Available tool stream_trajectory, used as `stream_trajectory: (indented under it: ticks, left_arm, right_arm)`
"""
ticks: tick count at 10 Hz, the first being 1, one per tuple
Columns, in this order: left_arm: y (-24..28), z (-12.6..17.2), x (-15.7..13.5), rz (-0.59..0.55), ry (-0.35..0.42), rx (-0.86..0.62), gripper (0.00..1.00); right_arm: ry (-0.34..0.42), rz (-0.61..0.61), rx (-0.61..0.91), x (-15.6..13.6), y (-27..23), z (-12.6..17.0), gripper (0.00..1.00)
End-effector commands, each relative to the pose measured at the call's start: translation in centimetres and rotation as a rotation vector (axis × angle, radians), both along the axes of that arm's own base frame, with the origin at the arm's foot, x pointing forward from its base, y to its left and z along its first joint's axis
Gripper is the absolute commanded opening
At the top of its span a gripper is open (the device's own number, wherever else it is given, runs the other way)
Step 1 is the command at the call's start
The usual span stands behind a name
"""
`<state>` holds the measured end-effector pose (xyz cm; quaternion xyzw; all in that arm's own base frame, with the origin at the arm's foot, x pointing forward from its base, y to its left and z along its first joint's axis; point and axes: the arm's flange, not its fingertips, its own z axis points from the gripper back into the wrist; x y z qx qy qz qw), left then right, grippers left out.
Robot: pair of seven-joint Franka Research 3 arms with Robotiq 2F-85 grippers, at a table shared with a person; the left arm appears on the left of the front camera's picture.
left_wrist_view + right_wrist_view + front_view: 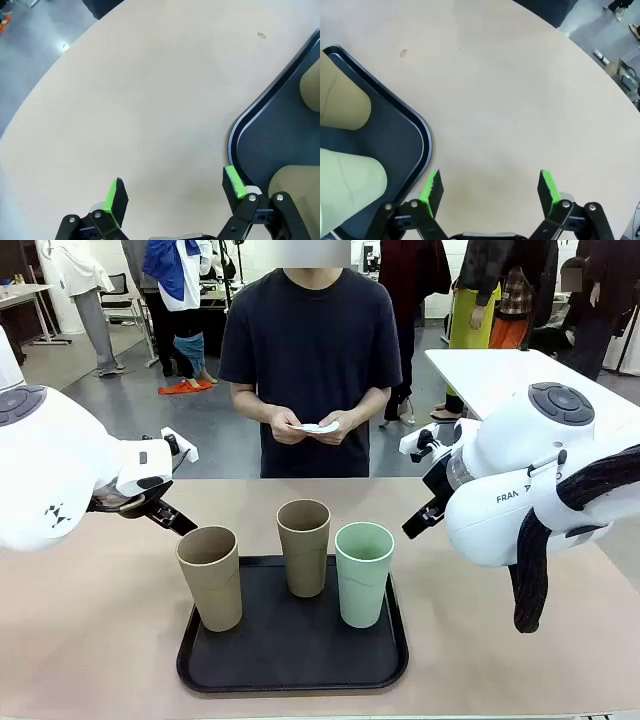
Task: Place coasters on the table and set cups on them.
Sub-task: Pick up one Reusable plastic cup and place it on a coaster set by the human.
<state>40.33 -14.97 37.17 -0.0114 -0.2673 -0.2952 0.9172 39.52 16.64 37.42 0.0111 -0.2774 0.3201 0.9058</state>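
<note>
While the coasters (pixel 320 427) are held in the person's hands (pixel 287 426), well beyond the far rim of the tray (pixel 290 665), none of them lies on the counter (pixel 100 620). The three cups (pixel 304 546) stand upright on the tray, close to each other.

The left claw (pixel 175 187) hangs released, its jaws wide, over bare counter just beside the tray's left rim. The right claw (pixel 490 184) is released in the same way, just beside the tray's right rim. Neither one touches anything.

I see several risks. If an arm lifts a cup before a disc is laid down, the cup has no proper place to go. The person must reach over the counter near the tray, so a hand and an arm could meet there. The cups are tall and tapered, so wide jaws coming in from the tray's side may push the neighbour and tip it. The smooth slanted wall may also slip in the pads. A thin disc can slide when a cup lands off its centre.
</note>
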Motion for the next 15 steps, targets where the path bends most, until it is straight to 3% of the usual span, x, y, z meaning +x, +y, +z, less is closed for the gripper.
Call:
stream_trajectory:
  ticks: [1, 13, 14, 15]
  left_arm:
    - [0.0, 0.0, 0.0, 0.0, 0.0, 0.0, 1.0]
    - [0.0, 0.0, 0.0, 0.0, 0.0, 0.0, 1.0]
    - [0.7, 4.9, -1.0, -0.015, 0.034, 0.081, 1.0]
    - [1.3, 8.4, -2.8, 0.012, 0.007, 0.111, 1.0]
  right_arm:
    - [0.0, 0.0, 0.0, 0.0, 0.0, 0.0, 1.0]
    - [0.0, 0.0, 0.0, 0.0, 0.0, 0.0, 1.0]
    - [-0.016, -0.022, -0.027, -1.5, 0.9, 2.4, 1.0]
    - [-0.035, -0.027, -0.053, -3.4, 2.0, 4.8, 1.0]
